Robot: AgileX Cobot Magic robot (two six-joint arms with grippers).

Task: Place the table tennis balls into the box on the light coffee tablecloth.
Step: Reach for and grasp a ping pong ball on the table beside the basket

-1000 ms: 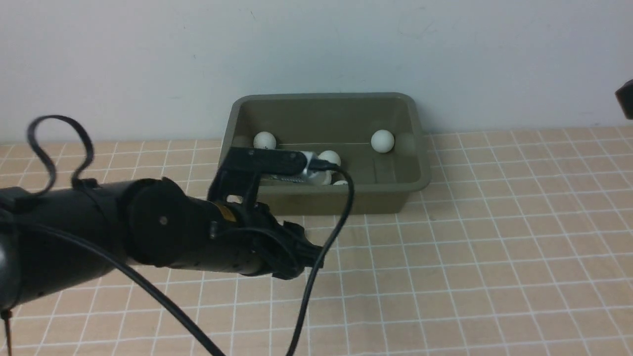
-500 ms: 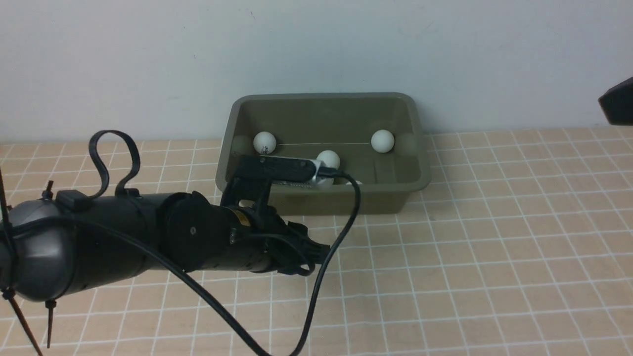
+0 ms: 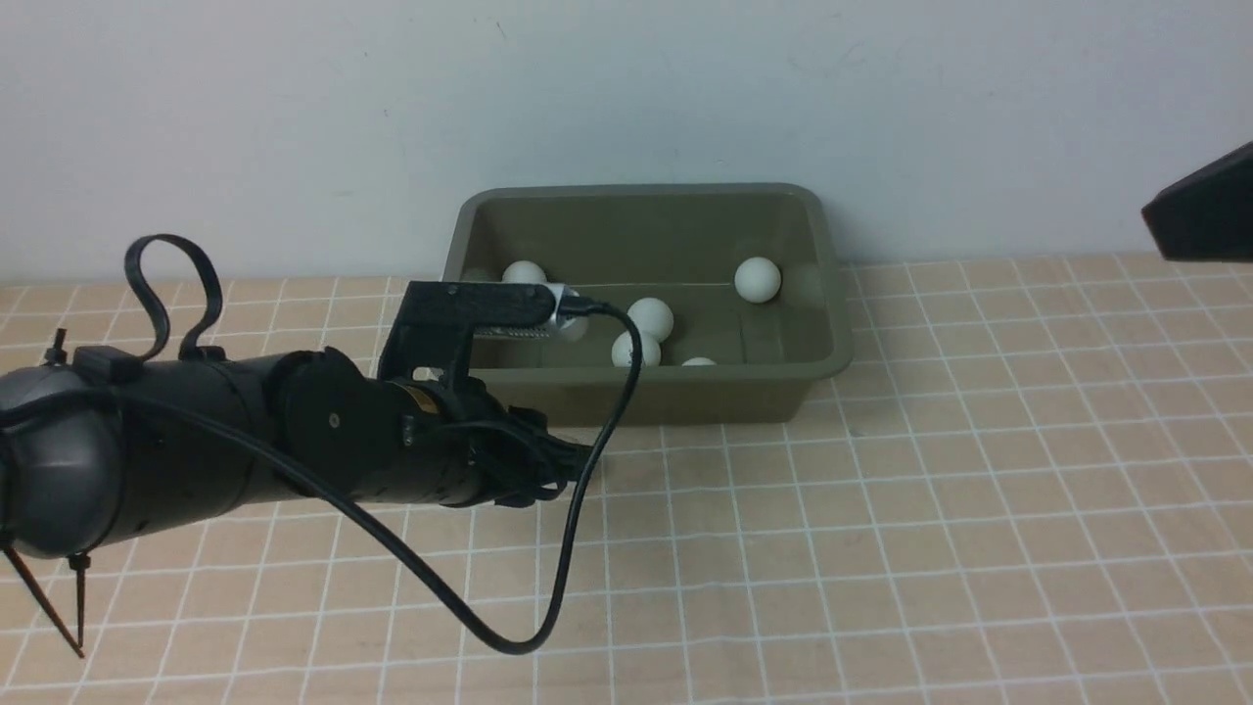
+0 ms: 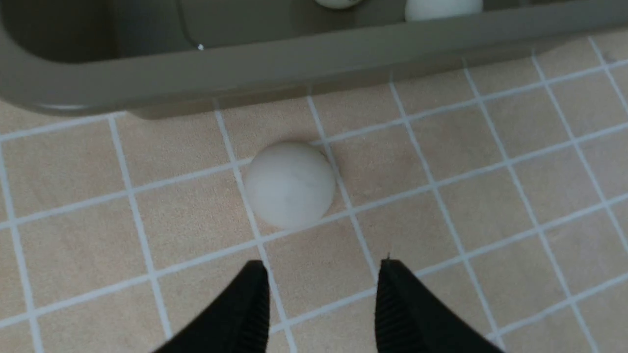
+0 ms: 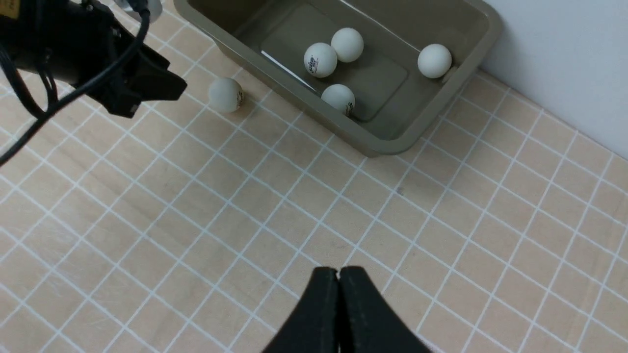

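The light coffee tablecloth (image 3: pixel 930 509) carries the box (image 3: pixel 685 397). The left gripper (image 4: pixel 322 274) hangs in front of the box's near wall, jaws spread and empty. The right gripper (image 5: pixel 337 274), pinched shut on nothing, hovers well clear of the box. Five table tennis balls (image 3: pixel 650 317) lie inside the box. The sixth ball (image 4: pixel 289 185) rests on the cloth just outside that near wall, straight ahead of the left jaws. This looks like the approach for the final pick. Next, the jaws must advance to straddle the ball, then close gently so it doesn't roll away.

Matt white balls (image 3: pixel 757 278), smooth plastic box (image 3: pixel 675 397), matt cloth (image 3: pixel 881 539).
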